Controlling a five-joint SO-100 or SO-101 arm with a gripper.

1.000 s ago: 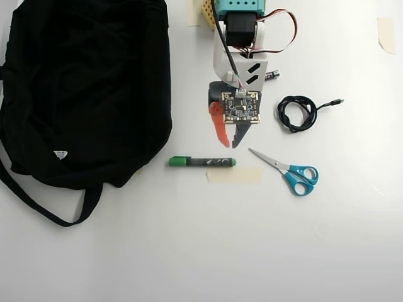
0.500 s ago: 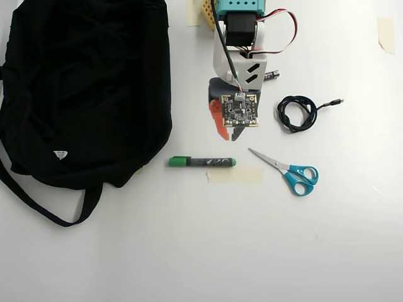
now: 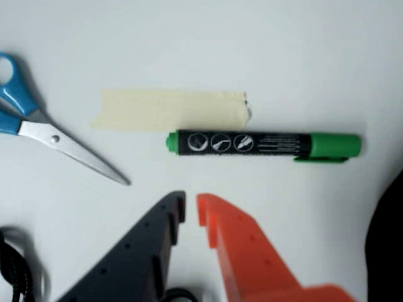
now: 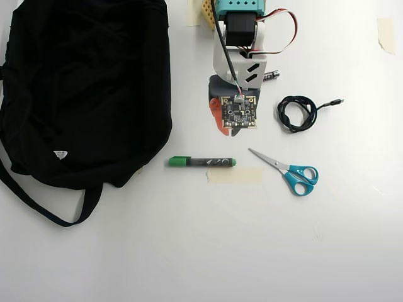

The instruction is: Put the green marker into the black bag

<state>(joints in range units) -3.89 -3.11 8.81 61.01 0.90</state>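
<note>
While the gripper (image 3: 191, 211) is hanging nearly closed and empty, the green marker (image 4: 202, 162) is lying crosswise on the table (image 4: 201, 251), cap toward the black bag (image 4: 82, 88), whose edges are running off-frame.

gripper (image 3: 191, 211): one orange printed finger (image 3: 252, 258), one dark grey with small round holes. overhead: bare black camera pcb (image 4: 239, 112) with gold corner pads, white wrist shell, black servo, teal base, red/white/black wiring.
</note>
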